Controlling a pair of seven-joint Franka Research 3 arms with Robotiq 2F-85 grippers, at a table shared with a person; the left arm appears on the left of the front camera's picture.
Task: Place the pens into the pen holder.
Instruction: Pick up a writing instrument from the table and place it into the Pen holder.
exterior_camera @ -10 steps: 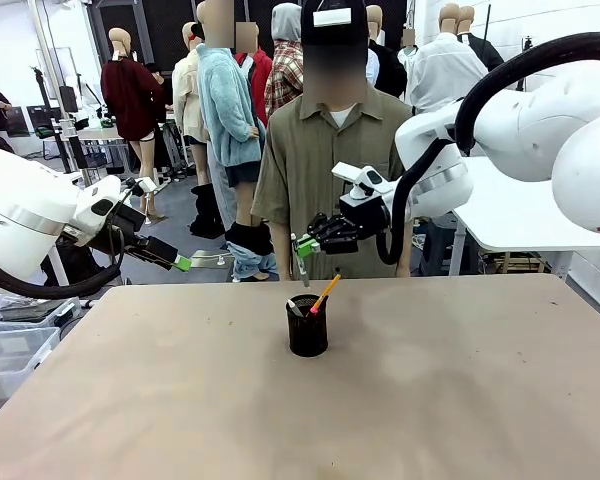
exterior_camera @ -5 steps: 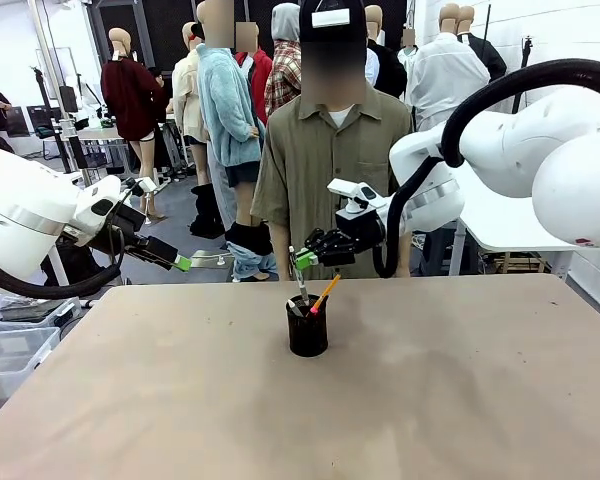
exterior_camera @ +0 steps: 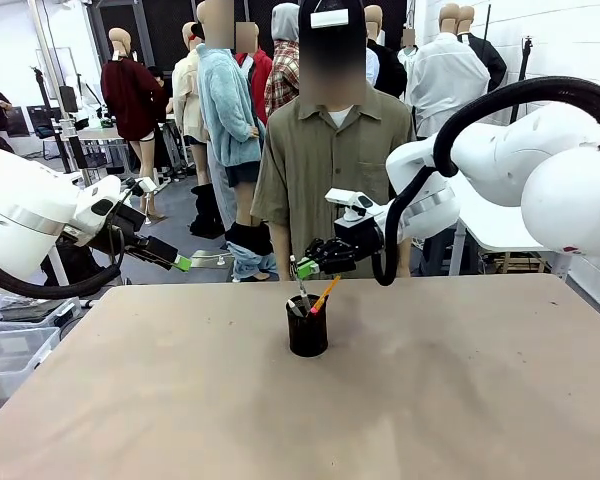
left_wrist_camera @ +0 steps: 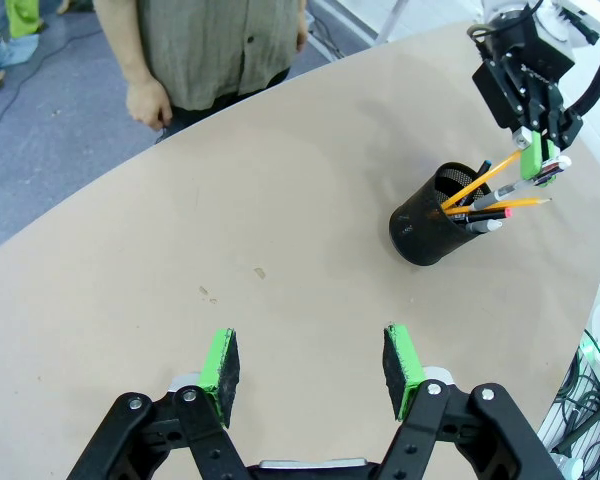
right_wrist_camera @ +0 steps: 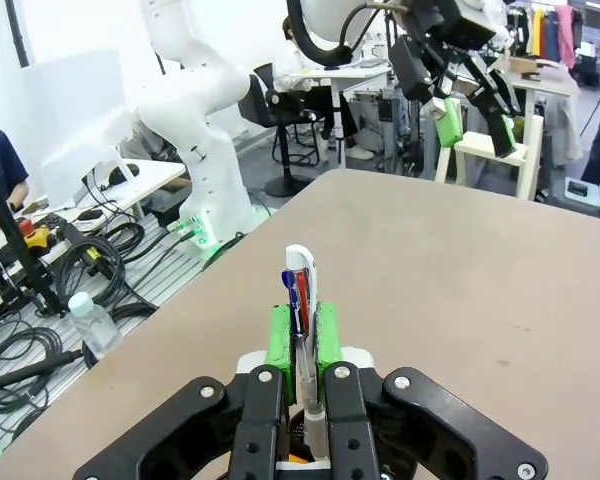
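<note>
The black mesh pen holder (exterior_camera: 307, 325) stands upright near the middle of the tan table (exterior_camera: 430, 400), a little toward the far side where a person in an olive shirt (exterior_camera: 330, 170) stands. A yellow-orange pencil (exterior_camera: 324, 295) leans out of the holder toward the right, and the left wrist view shows the pencil (left_wrist_camera: 475, 183) along with other pens resting inside the cup (left_wrist_camera: 432, 217), their ends sticking out over its rim. The right gripper (exterior_camera: 302, 268) reaches in from the right and hangs just above the holder's far-left rim, its green pads pressed tight on a silvery-grey pen (exterior_camera: 299, 280) whose lower end dips toward the cup's mouth. In the right wrist view that pen (right_wrist_camera: 300, 300) stands squeezed between the two pads, its white cap and a blue and red detail showing above the right gripper (right_wrist_camera: 301, 335). The left gripper (exterior_camera: 183, 263) is held high over the left part of the table, well apart from the holder, its jaws spread and holding nothing. From the left wrist view the left gripper (left_wrist_camera: 310, 365) has bare table between its green pads, with the person's hand (left_wrist_camera: 148, 103) hanging at the far edge.
</note>
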